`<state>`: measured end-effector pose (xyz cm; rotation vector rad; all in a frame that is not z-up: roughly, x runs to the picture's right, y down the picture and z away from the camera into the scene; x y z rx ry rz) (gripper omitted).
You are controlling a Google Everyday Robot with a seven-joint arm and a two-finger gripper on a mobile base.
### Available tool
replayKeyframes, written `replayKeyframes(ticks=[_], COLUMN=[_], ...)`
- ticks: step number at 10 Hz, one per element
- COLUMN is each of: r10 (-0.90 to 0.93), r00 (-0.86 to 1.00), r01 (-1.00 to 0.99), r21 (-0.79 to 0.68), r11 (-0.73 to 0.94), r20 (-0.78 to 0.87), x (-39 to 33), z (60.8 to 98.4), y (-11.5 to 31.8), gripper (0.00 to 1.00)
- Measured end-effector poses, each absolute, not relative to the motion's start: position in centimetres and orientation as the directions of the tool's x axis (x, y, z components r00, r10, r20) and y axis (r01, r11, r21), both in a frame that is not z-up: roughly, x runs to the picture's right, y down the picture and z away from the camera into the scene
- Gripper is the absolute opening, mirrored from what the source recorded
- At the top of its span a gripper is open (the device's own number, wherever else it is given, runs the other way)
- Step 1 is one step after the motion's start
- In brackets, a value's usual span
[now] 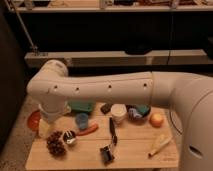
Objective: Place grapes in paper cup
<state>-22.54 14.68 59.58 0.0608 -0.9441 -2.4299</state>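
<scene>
Reaching step: the gripper [46,129] moves high above the table toward the grapes [55,144], fingers spread wide and empty. Next it should descend, clamp the bunch, and carry it to the paper cup [118,113], up-right of the grapes.

Paper cup [118,114] 1, blue cup [81,120] 1, grapes [56,144] 1 bunch, gripper [45,129] 1 near grapes

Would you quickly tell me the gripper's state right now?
Gripper: open, holding nothing, still moving high above the table near the grapes.
</scene>
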Motion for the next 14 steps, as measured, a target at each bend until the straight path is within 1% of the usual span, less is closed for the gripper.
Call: replayKeyframes(ticks=[1, 2, 4, 8, 9, 11, 14], r10=[-0.434, -0.315, -0.246, -0.206, -0.198, -0.16, -0.125], r00=[-0.898, -0.949, -0.969, -0.978, -0.98, -0.983, -0.983], r01=[0.372, 0.223, 0.169, 0.162, 0.145, 0.056, -0.009], r21=[0.659, 0.674, 0.681, 0.68, 0.683, 0.693, 0.707], r11=[-0.654, -0.704, -0.713, -0.715, -0.715, -0.719, -0.707], r20=[0.076, -0.015, -0.017, 0.017, 0.001, -0.087, -0.137], x=[-24.3, -26.5, -26.9, -25.9, -25.8, -25.6, -25.8], z=[59.6, 60.2, 61.9, 63.7, 64.2, 64.8, 65.2], y=[16.6, 20.0, 22.4, 24.2, 24.5, 25.1, 25.9], gripper=[0.8, 0.8, 0.8, 0.8, 0.8, 0.8, 0.8])
